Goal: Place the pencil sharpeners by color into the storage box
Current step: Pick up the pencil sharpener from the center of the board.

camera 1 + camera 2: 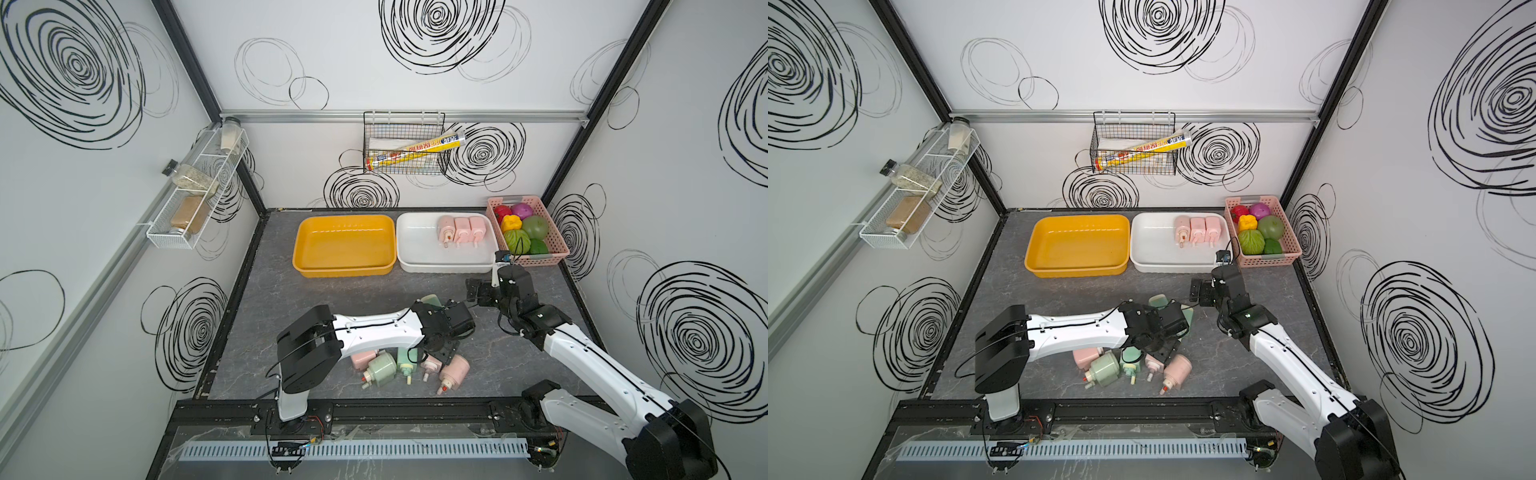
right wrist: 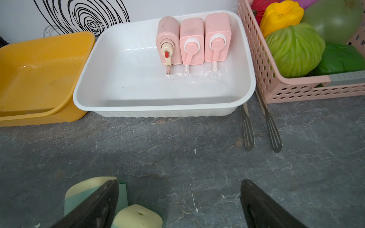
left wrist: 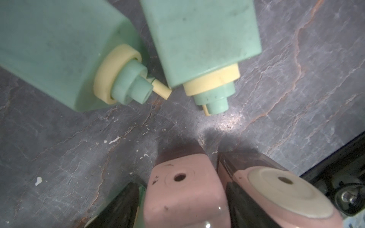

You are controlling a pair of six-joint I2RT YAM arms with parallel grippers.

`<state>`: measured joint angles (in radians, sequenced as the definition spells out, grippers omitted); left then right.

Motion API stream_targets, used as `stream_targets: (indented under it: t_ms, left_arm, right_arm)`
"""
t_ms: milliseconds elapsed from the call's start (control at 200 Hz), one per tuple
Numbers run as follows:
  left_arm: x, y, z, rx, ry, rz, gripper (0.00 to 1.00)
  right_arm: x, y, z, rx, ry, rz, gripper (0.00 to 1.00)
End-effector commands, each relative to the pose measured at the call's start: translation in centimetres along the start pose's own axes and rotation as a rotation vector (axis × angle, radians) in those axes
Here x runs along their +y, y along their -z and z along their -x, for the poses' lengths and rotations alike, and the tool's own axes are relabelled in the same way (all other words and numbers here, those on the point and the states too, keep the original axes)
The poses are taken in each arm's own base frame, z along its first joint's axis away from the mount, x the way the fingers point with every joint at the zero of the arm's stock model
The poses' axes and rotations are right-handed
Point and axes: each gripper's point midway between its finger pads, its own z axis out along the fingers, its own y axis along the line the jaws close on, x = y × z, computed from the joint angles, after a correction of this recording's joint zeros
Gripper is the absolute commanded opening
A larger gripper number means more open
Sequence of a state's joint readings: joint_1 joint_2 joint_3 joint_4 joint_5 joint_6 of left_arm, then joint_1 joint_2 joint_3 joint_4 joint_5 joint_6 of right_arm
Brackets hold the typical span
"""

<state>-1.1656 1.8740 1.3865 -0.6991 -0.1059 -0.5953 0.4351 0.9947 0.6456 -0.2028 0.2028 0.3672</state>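
Note:
Several pencil sharpeners lie in a heap near the table's front: a pink one [image 1: 365,357], two mint green ones [image 1: 380,370] [image 1: 406,361], and two more pink ones [image 1: 431,365] [image 1: 455,372]. My left gripper [image 3: 182,189] reaches down into this heap, its fingers [image 3: 122,207] pressed on both sides of a pink sharpener [image 3: 183,197]. Two green sharpeners [image 3: 59,49] [image 3: 197,39] lie just beyond it. The white storage box [image 1: 415,259] holds three pink sharpeners [image 1: 461,230]; the yellow box [image 1: 345,270] holds nothing. My right gripper [image 2: 179,203] hovers open, beside two more green sharpeners [image 2: 138,216].
A pink basket [image 1: 552,251] of toy fruits and vegetables stands right of the white box. Two metal utensil handles [image 2: 247,134] lie between them. A wire basket [image 1: 403,143] hangs on the back wall and a jar rack [image 1: 195,195] on the left wall.

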Motion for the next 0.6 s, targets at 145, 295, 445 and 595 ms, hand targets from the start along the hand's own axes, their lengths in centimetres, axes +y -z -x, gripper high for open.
stream_targets:
  t_ms: [145, 295, 445, 595]
  left_arm:
    - [0.3, 0.3, 0.6, -0.001, -0.016, 0.036, 0.63]
    - [0.1, 1.7, 1.0, -0.021, -0.018, 0.014, 0.49]
    - [0.3, 4.1, 1.7, -0.073, -0.009, -0.010, 0.22]
    - [1.6, 7.2, 3.4, -0.157, 0.027, -0.018, 0.02]
  right_arm:
    - [-0.2, 0.1, -0.1, -0.003, 0.018, -0.007, 1.00]
    - [-0.2, 0.2, 0.1, -0.008, 0.024, -0.005, 1.00]
    - [0.2, 0.3, 0.5, -0.016, 0.022, 0.009, 1.00]
    - [0.7, 0.6, 1.3, -0.030, 0.019, 0.033, 1.00]
